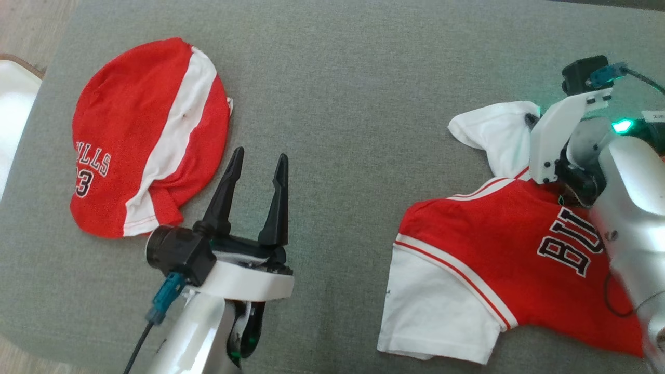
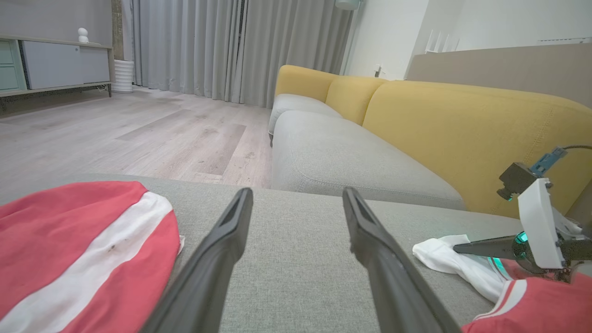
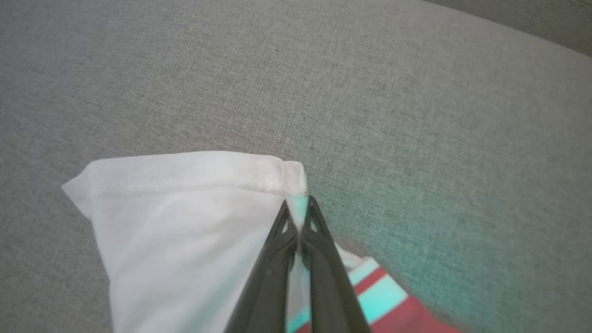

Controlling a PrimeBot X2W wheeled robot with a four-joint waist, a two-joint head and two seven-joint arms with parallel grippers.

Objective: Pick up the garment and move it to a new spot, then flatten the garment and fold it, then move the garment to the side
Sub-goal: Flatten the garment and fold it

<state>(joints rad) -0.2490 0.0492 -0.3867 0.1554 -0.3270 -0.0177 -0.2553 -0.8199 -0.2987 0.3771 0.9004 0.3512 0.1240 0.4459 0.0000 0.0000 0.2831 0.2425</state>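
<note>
Grey woven cushion [image 1: 337, 78] underfoot, and here's the picture, nearest first. The left gripper [image 1: 261, 154] hangs over bare fabric, fingers spread wide, nothing between them. Level with it on the robot's right lies the garment, a red shirt [image 1: 493, 249] with white sleeves and black lettering. It sits sideways: the near sleeve [image 1: 436, 317] points toward the robot, the far sleeve [image 3: 185, 222] away, and the red body runs off rightward under the pale right forearm [image 1: 634, 208].

That far sleeve is where the action is. The right gripper [image 3: 298, 206] has its fingers pinched together on the sleeve's hemmed corner, white cloth caught between the tips. So the whole shirt trails from the claw back toward the robot. My read: a lift from here hangs everything off one sleeve corner, and it will drape and swing rather than travel flat.

The right arm owns this one; the left claw is well apart from the shirt. Open cushion lies between them. Farther left, a second red piece [image 1: 130, 130] with a white stripe takes the corner, so that side is spoken for.

Beyond the cushion: a yellow sofa [image 2: 462, 129], wooden floor [image 2: 138, 134], grey curtains [image 2: 208, 46].
</note>
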